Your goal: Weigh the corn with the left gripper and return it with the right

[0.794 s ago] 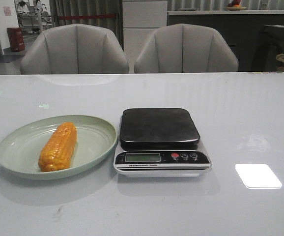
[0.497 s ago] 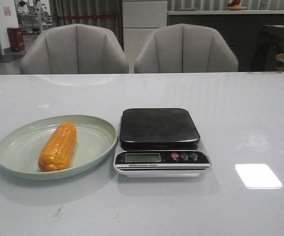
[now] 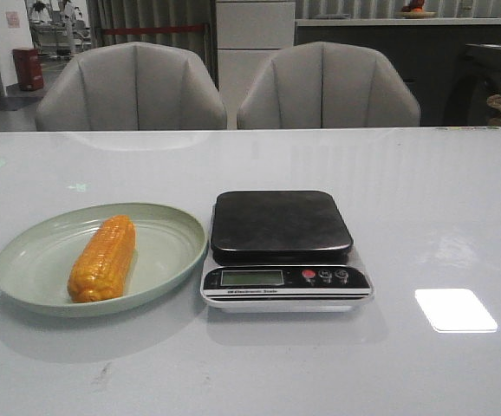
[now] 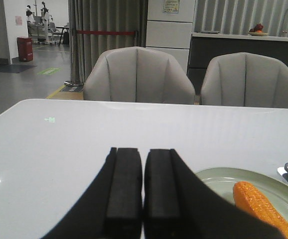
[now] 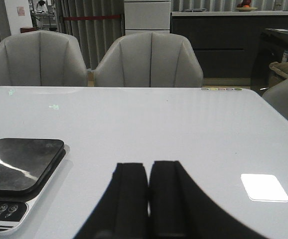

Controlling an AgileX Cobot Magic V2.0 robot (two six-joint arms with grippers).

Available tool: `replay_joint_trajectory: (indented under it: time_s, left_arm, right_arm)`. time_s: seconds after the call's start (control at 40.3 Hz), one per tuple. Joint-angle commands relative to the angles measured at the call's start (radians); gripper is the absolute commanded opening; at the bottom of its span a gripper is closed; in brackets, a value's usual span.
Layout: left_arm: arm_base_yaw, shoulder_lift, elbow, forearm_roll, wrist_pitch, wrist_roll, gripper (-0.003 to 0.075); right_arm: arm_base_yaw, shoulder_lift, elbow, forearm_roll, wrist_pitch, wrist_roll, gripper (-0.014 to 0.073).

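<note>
Currently, by item:

Corn: the corn (image 3: pixel 103 258) lies on its side in the pale green plate (image 3: pixel 168 232), long axis running from the plate's near edge away toward the far side, slightly tilted to the right as it goes back. Nothing touches it.

Plate: it sits on the white table (image 3: pixel 424 199), left of centre in the front view, its right rim just beside the scale (image 3: pixel 282 247); whether the two touch cannot be told.

Scale: the dark weighing platform is bare. A display and three small round buttons, one of them red, sit on the front panel facing the camera.

Left gripper: the left gripper (image 4: pixel 143 191) shows only in the left wrist view, its two black fingers nearly closed, with a small gap and nothing between them. The plate rim (image 4: pixel 218 172) and the end of the corn (image 4: pixel 258 206) appear just beside it.

Right gripper: the right gripper (image 5: pixel 148 199) shows only in its own wrist view, jaws likewise slightly open with nothing between them. It is over bare table, with the scale (image 5: pixel 19 172) off to one side.

Background: two grey chairs (image 3: pixel 133 87) stand behind the far table edge.

Reflection: a bright rectangular patch of light (image 3: pixel 455 309) lies on the tabletop right of the scale.
</note>
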Motion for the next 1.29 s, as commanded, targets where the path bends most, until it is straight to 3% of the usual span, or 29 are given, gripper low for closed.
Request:
replay_joint_trajectory:
  time_s: [0.0, 0.323, 0.521, 0.919, 1.266]
  left_arm:
    - [0.002, -0.018, -0.002, -0.010, -0.079, -0.005, 0.0132]
    - [0.002, -0.018, -0.004, -0.032, -0.163, -0.014, 0.0132]
    - [0.002, -0.014, -0.098, -0.041, -0.201, -0.014, 0.0132]
    - [0.002, 0.158, -0.422, -0.090, 0.271, -0.014, 0.0132]
    - [-0.030, 0.182, -0.359, -0.080, 0.230, -0.016, 0.0135]
  right_arm:
    - [-0.007, -0.018, 0.004, -0.010, -0.084, -0.007, 0.0165]
    - [-0.007, -0.018, 0.004, -0.010, -0.084, -0.007, 0.0165]
    - [-0.007, -0.018, 0.004, -0.010, -0.084, -0.007, 0.0165]
    - [-0.007, -0.018, 0.004, -0.010, -0.084, -0.007, 0.0165]
    - [-0.007, -0.018, 0.004, -0.010, -0.084, -0.007, 0.0165]
